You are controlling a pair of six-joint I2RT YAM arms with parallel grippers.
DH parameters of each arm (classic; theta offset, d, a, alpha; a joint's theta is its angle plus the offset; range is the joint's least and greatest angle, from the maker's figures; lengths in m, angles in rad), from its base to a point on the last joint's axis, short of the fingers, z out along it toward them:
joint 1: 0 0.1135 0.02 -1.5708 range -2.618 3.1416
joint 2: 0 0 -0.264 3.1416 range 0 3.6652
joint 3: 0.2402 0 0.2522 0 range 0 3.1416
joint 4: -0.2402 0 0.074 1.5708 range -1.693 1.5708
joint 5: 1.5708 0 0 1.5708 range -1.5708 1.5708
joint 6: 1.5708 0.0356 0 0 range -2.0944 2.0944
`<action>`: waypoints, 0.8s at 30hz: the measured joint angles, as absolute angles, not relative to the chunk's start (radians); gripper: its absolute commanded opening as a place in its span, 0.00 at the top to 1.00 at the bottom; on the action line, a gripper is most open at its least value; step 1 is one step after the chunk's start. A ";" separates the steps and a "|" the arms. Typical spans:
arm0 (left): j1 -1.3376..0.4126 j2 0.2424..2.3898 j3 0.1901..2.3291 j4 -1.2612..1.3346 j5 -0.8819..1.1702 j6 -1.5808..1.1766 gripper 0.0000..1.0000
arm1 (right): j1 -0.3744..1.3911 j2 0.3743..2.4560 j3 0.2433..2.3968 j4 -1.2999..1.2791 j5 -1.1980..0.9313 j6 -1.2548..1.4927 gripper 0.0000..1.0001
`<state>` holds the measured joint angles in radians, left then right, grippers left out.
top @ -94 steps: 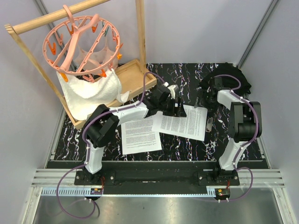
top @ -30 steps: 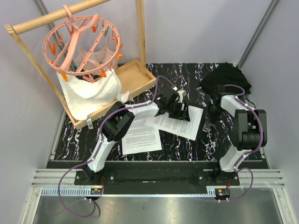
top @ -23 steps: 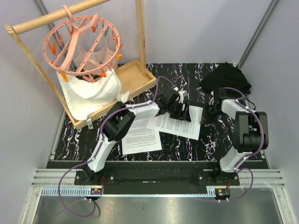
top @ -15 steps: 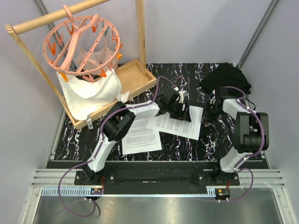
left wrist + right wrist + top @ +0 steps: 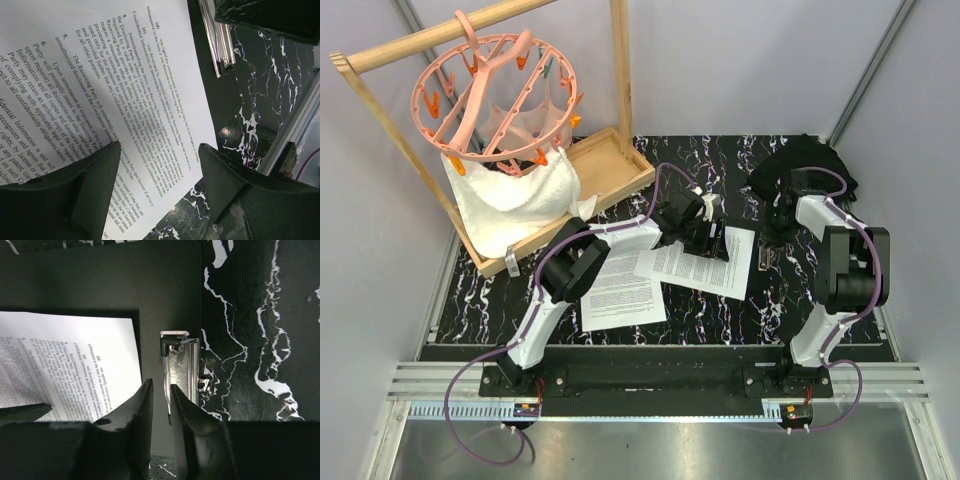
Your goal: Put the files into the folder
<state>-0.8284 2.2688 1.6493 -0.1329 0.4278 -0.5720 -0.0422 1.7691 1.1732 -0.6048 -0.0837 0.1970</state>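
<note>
One printed sheet of the files [image 5: 695, 268] lies slanted on the folder [image 5: 100, 280], its edge short of the silver clip [image 5: 182, 365]. A second sheet [image 5: 620, 290] lies on the mat to the left. My left gripper [image 5: 708, 240] is open and low over the first sheet [image 5: 100, 75], its fingers [image 5: 95, 185] wide apart astride the sheet's corner. The clip [image 5: 217, 40] shows at the top of that view, on the folder [image 5: 210, 100]. My right gripper [image 5: 161, 390] stands above the clip [image 5: 763, 258], jaws a narrow gap apart, the clip's thin wire lever between them.
A lumpy black fabric bundle [image 5: 810, 165] lies behind the right arm. A wooden rack with a tray [image 5: 610, 160] stands at the back left, holding a white towel [image 5: 510, 200] and a pink peg hanger [image 5: 500, 90]. The mat is black marble-patterned [image 5: 260, 315].
My right gripper has shifted a little toward the back along the clip and its jaws have closed to a narrow gap after being wide open. The left gripper and both sheets have stayed put over the last second.
</note>
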 measured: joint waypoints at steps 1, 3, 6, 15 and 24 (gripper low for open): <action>-0.828 2.269 1.649 -0.133 0.428 -0.572 0.29 | -0.042 1.782 1.175 -0.604 -0.084 0.196 0.75; -0.828 2.269 1.649 -0.133 0.428 -0.572 0.29 | -0.042 1.809 1.175 -0.607 -0.090 0.194 0.76; -0.828 2.269 1.649 -0.133 0.429 -0.570 0.29 | -0.042 1.827 1.174 -0.607 -0.094 0.194 0.75; -0.828 2.269 1.649 -0.136 0.443 -0.569 0.28 | -0.050 1.824 1.146 -0.572 -0.133 0.212 1.00; -0.828 2.292 1.676 -0.136 0.472 -0.581 0.28 | -0.065 1.763 1.034 -0.434 -0.244 0.240 1.00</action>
<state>-0.8284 2.2921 1.6760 -0.1356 0.4721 -0.5808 -0.0654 1.7626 1.0336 -0.4343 -0.2436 0.2398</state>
